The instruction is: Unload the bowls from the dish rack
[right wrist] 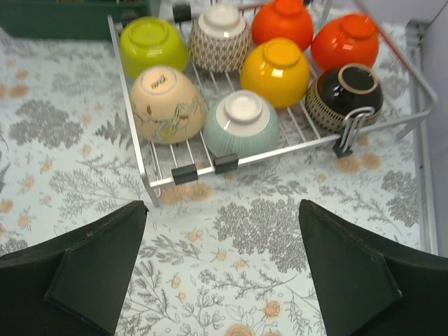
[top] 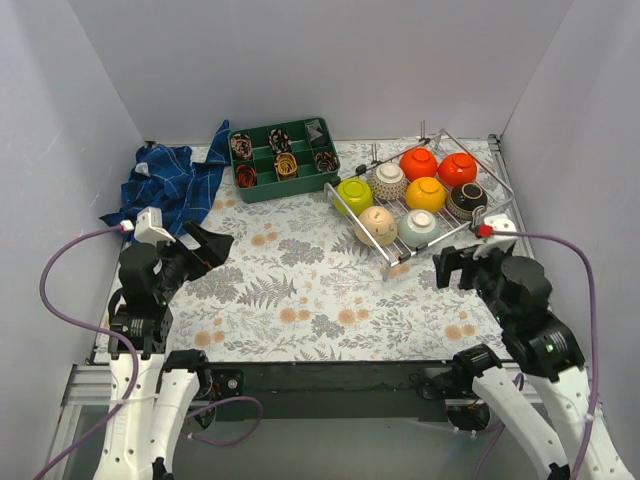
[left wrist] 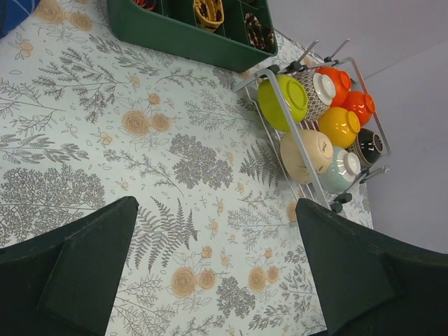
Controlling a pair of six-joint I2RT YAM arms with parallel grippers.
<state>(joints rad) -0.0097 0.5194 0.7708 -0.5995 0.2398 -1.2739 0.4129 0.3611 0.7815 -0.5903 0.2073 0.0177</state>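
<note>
At the far right of the flowery cloth point(top: 300, 295), the dish rack point(top: 355, 222) holds all eight bowls point(top: 425, 192), each one upside down. The right gripper point(top: 462, 262) hangs near the rack's front, fingers wide apart and holding nothing. The left gripper point(top: 212, 248) is well apart from the rack, also wide apart and holding nothing.

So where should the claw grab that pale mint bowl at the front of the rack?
Probably from straight above, with the right claw, which is open and nearest. The pale mint bowl sits upside down with its raised foot ring on top, so pinching that ring looks best. The beige bowl beside it and the yellow-orange bowl behind leave little room around its sides.
</note>
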